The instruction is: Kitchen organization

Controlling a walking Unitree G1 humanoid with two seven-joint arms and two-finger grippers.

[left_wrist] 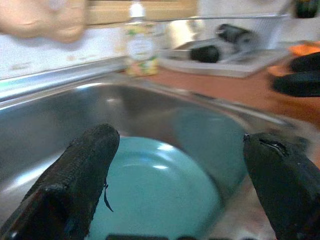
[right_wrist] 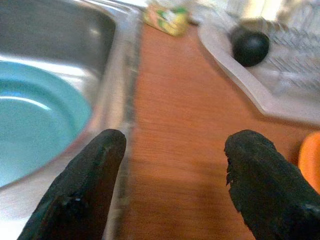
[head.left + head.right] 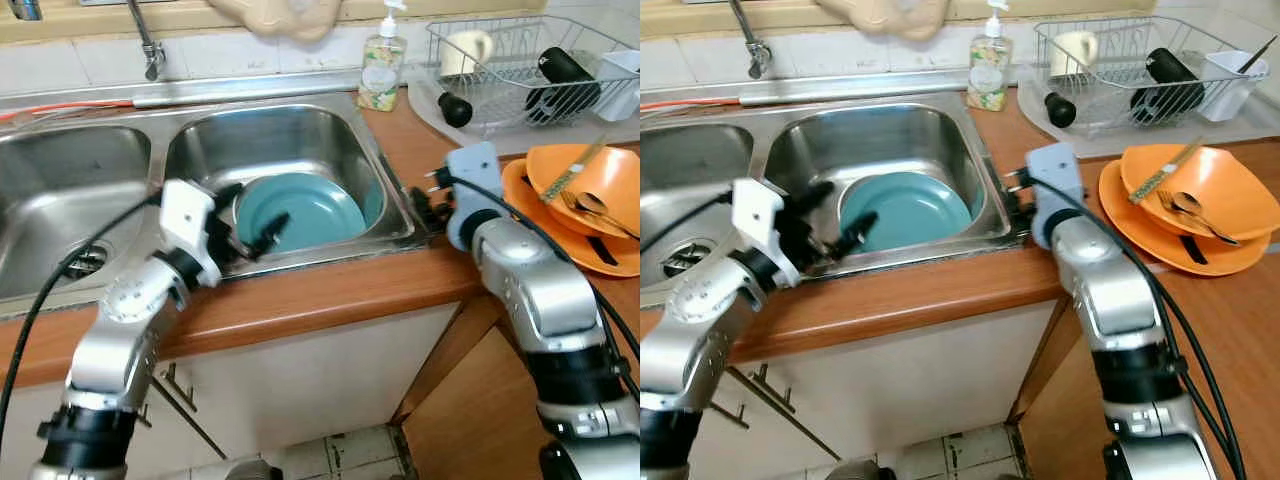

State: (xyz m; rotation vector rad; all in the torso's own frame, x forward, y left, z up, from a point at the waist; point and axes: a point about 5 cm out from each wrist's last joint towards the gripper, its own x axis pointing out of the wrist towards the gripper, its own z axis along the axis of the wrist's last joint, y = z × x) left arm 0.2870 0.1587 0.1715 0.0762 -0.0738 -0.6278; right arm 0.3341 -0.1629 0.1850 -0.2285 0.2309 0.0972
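Sink [image 3: 190, 140]: brushed stainless steel, dull sheen, streaky reflections. Teal plate [image 3: 300, 212]: smooth, glossy, probably glazed ceramic or plastic; blur prevents a call. Countertop [image 3: 330, 290]: wood-look, semi-matt. Orange plates [image 3: 1185, 215]: smooth, satin plastic look. Dish rack [image 3: 520, 60]: shiny metal wire. Left gripper fingers [image 1: 82, 175]: black, matt, finely ribbed.
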